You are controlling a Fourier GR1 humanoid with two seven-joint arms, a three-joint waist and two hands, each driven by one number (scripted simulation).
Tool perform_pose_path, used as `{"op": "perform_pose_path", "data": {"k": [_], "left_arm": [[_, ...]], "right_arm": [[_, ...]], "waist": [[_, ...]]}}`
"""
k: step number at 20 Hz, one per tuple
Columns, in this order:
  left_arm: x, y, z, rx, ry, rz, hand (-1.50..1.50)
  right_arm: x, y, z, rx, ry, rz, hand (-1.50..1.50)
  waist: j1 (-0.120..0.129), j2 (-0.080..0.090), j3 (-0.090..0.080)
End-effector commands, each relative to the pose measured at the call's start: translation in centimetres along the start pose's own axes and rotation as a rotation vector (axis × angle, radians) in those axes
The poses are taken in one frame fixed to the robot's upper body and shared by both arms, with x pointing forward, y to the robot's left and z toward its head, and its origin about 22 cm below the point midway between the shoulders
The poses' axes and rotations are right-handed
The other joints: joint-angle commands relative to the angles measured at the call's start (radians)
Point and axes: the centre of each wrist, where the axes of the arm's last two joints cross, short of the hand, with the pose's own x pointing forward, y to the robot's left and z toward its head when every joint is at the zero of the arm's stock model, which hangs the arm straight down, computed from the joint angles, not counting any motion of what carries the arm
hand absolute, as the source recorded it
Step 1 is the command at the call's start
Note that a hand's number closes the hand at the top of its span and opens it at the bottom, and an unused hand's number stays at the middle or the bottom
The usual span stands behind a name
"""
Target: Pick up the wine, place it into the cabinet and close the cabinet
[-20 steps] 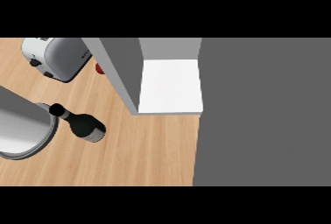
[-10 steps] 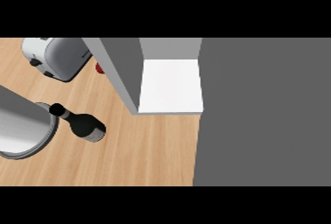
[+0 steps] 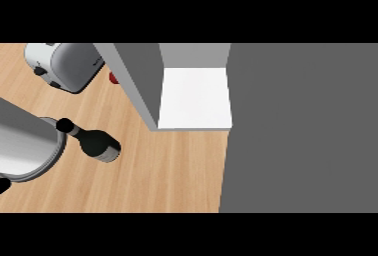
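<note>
Listing contents from nine o'clock round to three o'clock on one wooden counter, pale blond planks with fine lengthwise grain.

One grey object, a smooth, rounded cylinder with a metallic sheen, stands at eight o'clock. A sliver of black at the lower left edge may belong to a hand; whether the fingers are apart or together cannot be told. The other hand shows nowhere.

One toaster, at eleven o'clock: rounded silver-grey casing, glossy, with dark knobs on its near side.

One wine bottle, at eight o'clock toward centre: dark glass, nearly black, round-shouldered body with a narrow neck and black cap pointing toward the cylinder. It stands on the counter just beside the cylinder, outside the cabinet and held by nothing.

One small red object, at eleven o'clock, mostly hidden behind the cabinet's left side wall; its shape cannot be told.

One cabinet side wall, flat matte grey panel.

One cabinet, at twelve o'clock: white, smooth, rectangular interior floor, grey back wall.

One broad matte dark grey surface, from one to five o'clock, featureless.
</note>
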Motion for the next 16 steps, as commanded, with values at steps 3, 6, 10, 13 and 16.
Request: {"op": "perform_pose_path", "data": {"k": [3,6,10,13,16], "left_arm": [[-4.1,0.0,-1.5,0.008,0.018,-0.041,-1.5],[-5.8,2.4,-3.0,0.008,0.064,-0.019,-1.5],[-9.9,3.7,-1.0,0.049,0.062,-0.062,-1.5],[-11.1,4.8,-4.1,0.111,0.032,-0.107,-1.5],[-13.6,4.8,-3.8,0.154,0.055,-0.118,-1.5]], "right_arm": [[3.6,0.1,2.6,0.024,-0.087,-0.061,-1.5],[3.3,0.1,3.1,0.026,-0.072,-0.065,-1.5],[1.5,-0.8,1.5,0.023,-0.083,-0.065,-1.5],[2.0,-0.3,2.3,0.002,-0.074,-0.064,-1.5],[2.5,0.2,3.2,0.028,-0.085,-0.059,-1.5]], "waist": [[-0.008,0.003,0.001],[-0.006,0.002,0.001],[0.003,0.004,0.001],[-0.006,0.004,0.0],[-0.011,0.003,0.0]]}}
